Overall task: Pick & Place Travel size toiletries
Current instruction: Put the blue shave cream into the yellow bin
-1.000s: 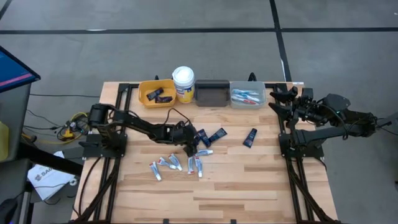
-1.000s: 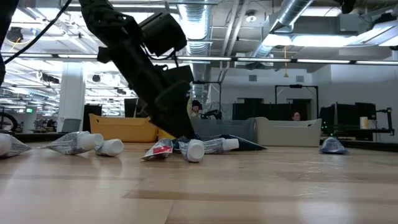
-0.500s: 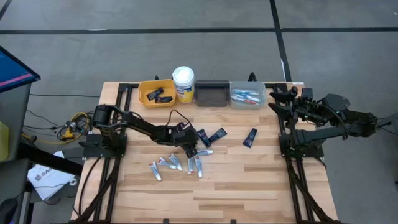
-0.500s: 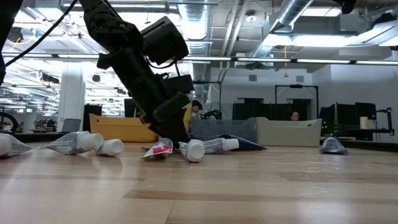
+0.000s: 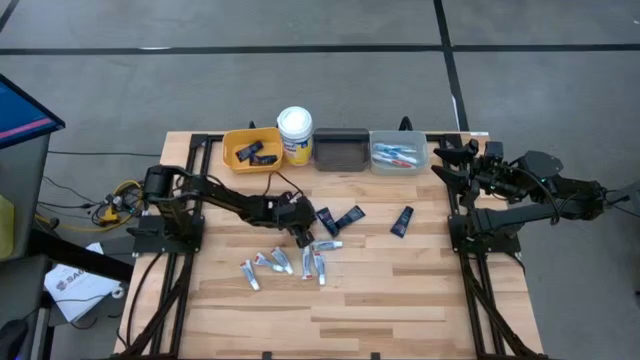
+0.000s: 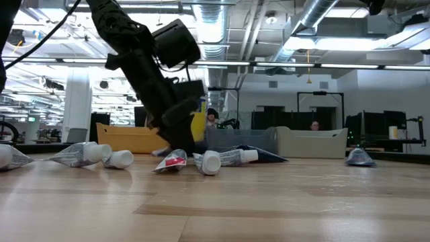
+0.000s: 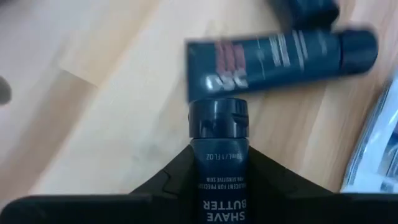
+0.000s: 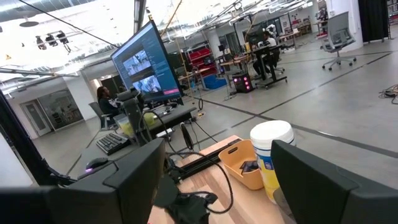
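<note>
Left gripper (image 7: pixel 219 186): mid-desk, fingers pinching a navy shave butter tube (image 7: pixel 218 158).
Loose navy tubes (image 5: pixel 350 217): just beside it.
White tubes (image 5: pixel 280 262): toward the desk's front edge.
Right gripper (image 5: pixel 447 160): right edge, jaws spread.

My overhead camera looks down at a slant on the whole wooden slatted bench (image 5: pixel 400 290). My low camera sits at bench-top level, facing across the boards into the room. My left wrist camera hangs very close over a dark navy flat mini tube (image 7: pixel 217 168). My right wrist camera faces the round white-lidded yellow tub (image 8: pixel 273 158), shared with the overhead view.
</note>
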